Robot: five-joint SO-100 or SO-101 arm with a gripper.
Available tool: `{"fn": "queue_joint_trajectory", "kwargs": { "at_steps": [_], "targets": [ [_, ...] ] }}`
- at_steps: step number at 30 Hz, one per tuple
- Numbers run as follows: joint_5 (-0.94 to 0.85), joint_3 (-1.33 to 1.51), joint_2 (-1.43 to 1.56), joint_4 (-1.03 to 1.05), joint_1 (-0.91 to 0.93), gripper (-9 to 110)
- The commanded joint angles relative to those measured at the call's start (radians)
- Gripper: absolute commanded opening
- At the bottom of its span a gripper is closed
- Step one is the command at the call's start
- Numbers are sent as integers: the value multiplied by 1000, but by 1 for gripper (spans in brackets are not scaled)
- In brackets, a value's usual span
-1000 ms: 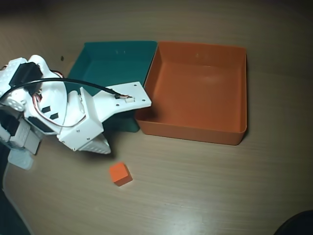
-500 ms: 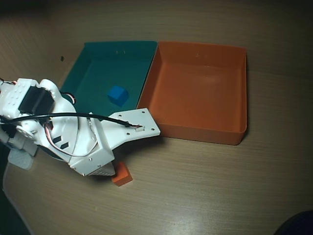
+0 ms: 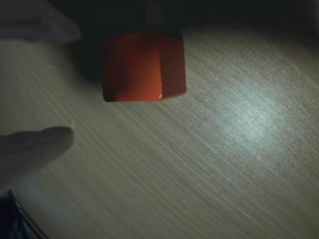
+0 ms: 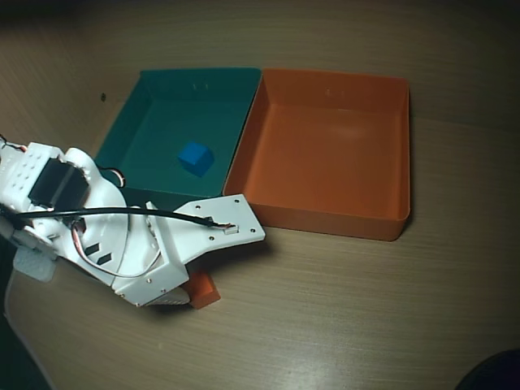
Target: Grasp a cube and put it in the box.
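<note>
As arm has dropped over the cube (image 4: 206, 290), cube sits just ahead of pincer (image 3: 75, 74), untouched; jaws approx. wide, though wrist view is dim. Grasp pending; box (image 4: 404, 146) empty, well apart.

A light wood-grain desk (image 4: 341, 309) is seen here, pretty dimly lit. Its far edge is swallowed by shadow, and a soft bright patch is thrown across the grain in the wrist view.
</note>
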Motion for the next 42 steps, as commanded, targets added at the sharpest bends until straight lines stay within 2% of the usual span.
{"fn": "queue_joint_trajectory", "kwargs": {
  "at_steps": [1, 7, 21, 42],
  "targets": [
    [-11, -61, 18, -5, 5, 35],
    [-11, -61, 15, -5, 5, 45],
    [0, -149, -186, -120, 9, 45],
    [9, -144, -258, -110, 20, 44]
  ]
}}
